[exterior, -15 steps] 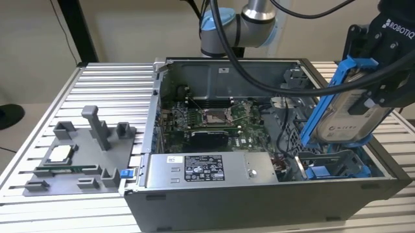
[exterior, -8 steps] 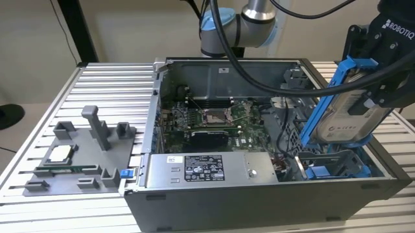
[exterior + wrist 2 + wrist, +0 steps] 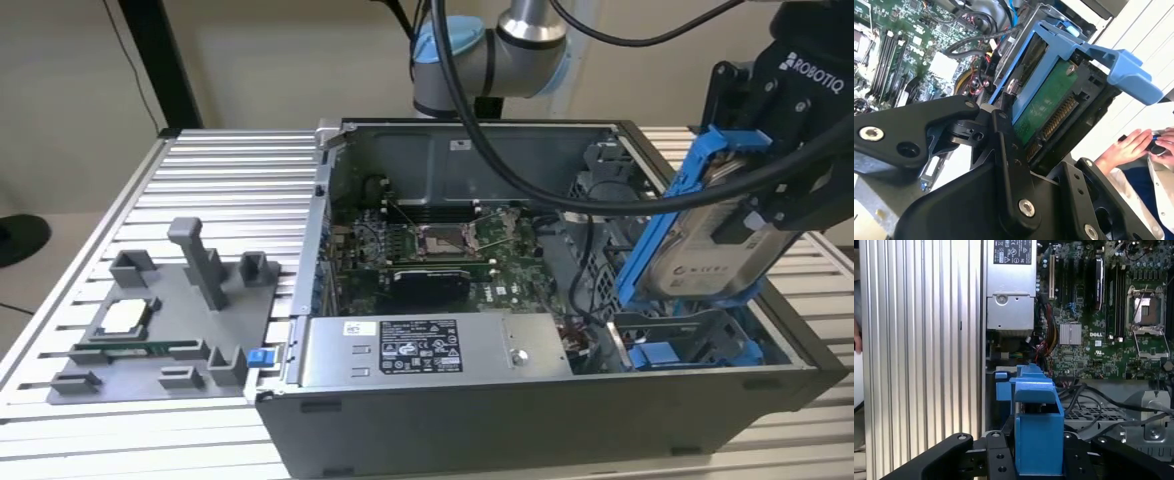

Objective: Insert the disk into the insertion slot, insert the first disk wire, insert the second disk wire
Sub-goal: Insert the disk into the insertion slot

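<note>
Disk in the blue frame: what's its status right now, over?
End effector shut on the disk, tilted above the open case. Not yet in the insertion slot below. Black cable drapes across the case beside it.

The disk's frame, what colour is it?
Bright blue frame, best in the exterior view.

- The disk [image 3: 705, 262] sits at the exterior view's right, above the insertion slot [image 3: 687, 352] inside the case [image 3: 534, 425].
- Power-supply box [image 3: 427, 350] lies left of the slot.
- Fixture tray [image 3: 160, 320] is at lower left, on the table [image 3: 240, 160].

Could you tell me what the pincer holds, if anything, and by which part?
The pincer holds the flat silver-grey disk, clamped across its broad flat faces.
</note>
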